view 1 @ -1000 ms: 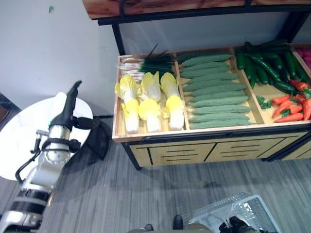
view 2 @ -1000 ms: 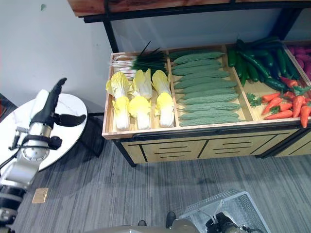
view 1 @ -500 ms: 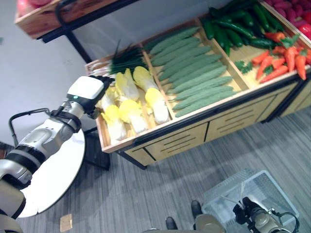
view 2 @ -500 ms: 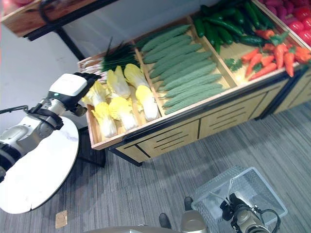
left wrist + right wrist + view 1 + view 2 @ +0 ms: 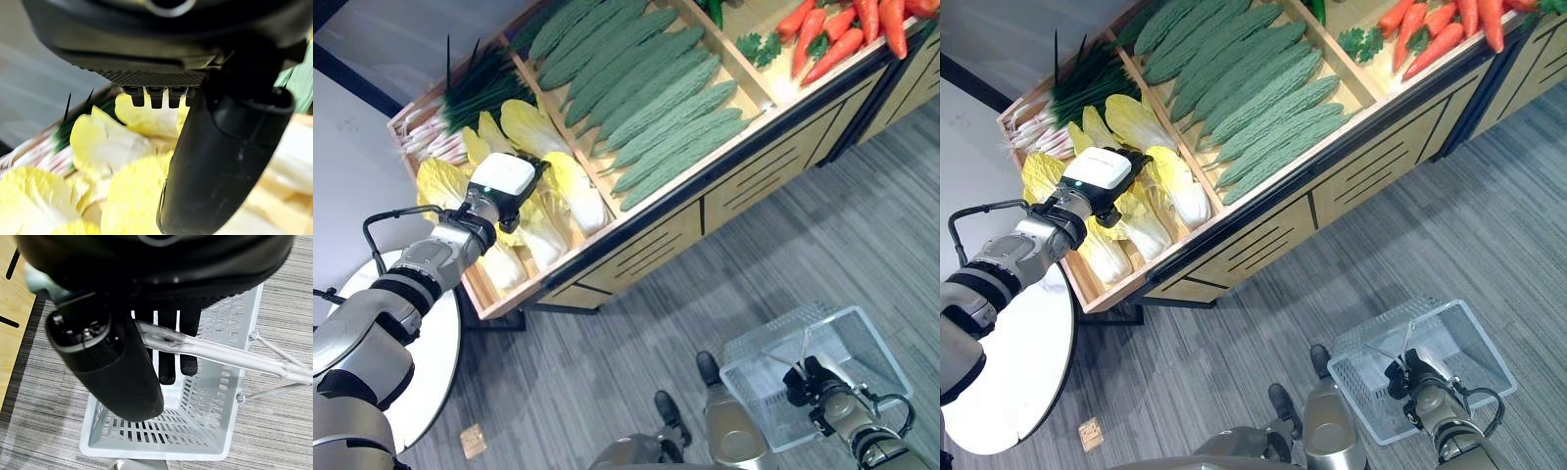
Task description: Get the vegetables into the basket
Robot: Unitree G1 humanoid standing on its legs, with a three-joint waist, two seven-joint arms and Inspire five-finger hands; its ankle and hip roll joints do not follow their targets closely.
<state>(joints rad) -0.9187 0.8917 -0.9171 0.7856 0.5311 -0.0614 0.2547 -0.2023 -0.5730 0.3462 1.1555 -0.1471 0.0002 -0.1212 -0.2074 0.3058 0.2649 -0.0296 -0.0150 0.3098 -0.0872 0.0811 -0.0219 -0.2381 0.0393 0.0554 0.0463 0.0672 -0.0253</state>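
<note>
Over the cabbage compartment of the wooden shelf [image 5: 636,227], my left hand [image 5: 504,184] is now lowered, palm down, with its fingers bent toward the yellow cabbages [image 5: 1175,186]. In my left wrist view the short fingertips [image 5: 151,95] point at the pale leaves and the thumb stands beside them, but nothing is between them yet; I judge the hand is relaxed and holds nothing. One second ago this hand was upright beside the round white table [image 5: 435,362], well apart from the shelf. Half a second ago it reached the shelf's edge. So the approach is almost finished, and the view has also shifted because my head moved.

Beyond my left hand, further along the shelf, lie the bitter gourds [image 5: 656,93], and past them the carrots [image 5: 1430,29]. Behind the cabbages are the green onions [image 5: 475,83].

My right hand [image 5: 171,347] is low at my right side, its fingers curled around the wire handle [image 5: 220,355] of the grey basket [image 5: 1469,338]. The basket hangs over the floor and I see no vegetable inside it.

I think the next step is to close my left hand on one cabbage. The leaves look smooth and loose, so the grasp could slip.
</note>
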